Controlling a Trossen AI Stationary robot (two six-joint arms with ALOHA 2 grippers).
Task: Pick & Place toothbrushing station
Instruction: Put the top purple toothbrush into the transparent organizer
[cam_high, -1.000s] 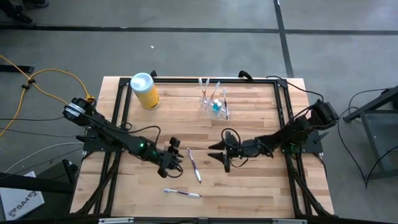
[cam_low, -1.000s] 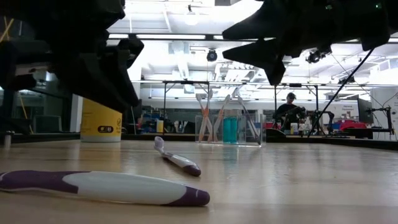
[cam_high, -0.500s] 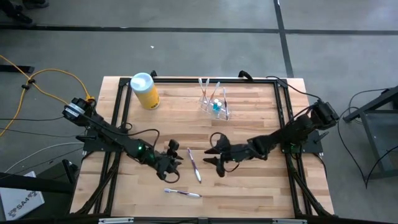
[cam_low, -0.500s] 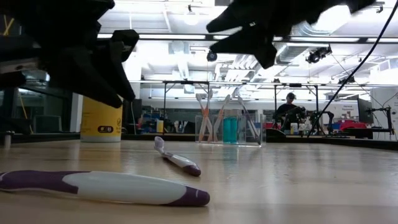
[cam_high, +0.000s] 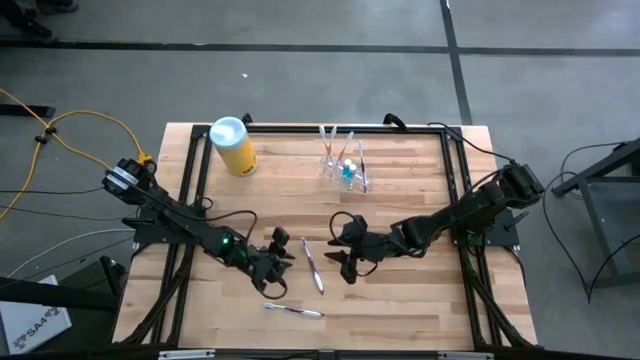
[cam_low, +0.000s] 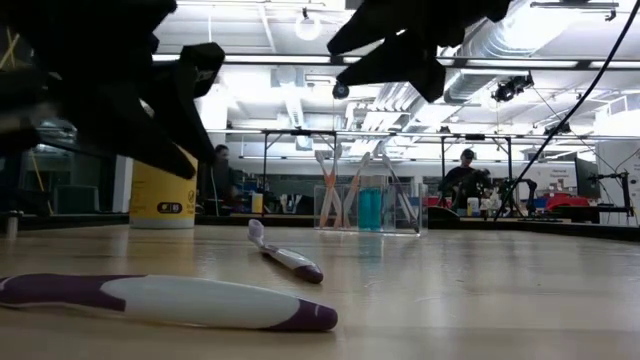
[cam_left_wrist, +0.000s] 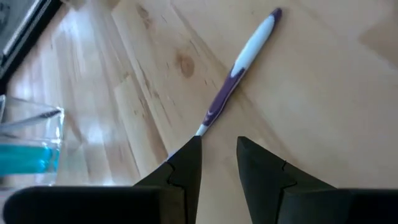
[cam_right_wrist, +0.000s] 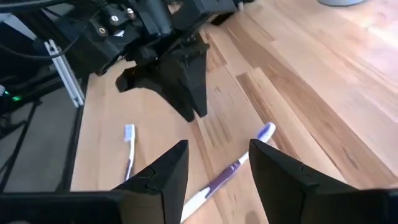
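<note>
Both grippers hovered empty: left gripper (cam_high: 282, 262) jaws narrowly parted, right gripper (cam_high: 343, 262) wider, flanking 1 purple toothbrush (cam_high: 311, 264). Clear holder cup (cam_high: 346, 168) at table's 12 o'clock.

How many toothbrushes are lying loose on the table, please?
2: one toothbrush between the two grippers, mid-table; another near the front edge. More stand in the clear holder at the back; their number is unclear.

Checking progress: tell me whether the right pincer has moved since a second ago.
Yes. In the high view the right pincer has shifted left, toward the toothbrush lying on the table.
</note>
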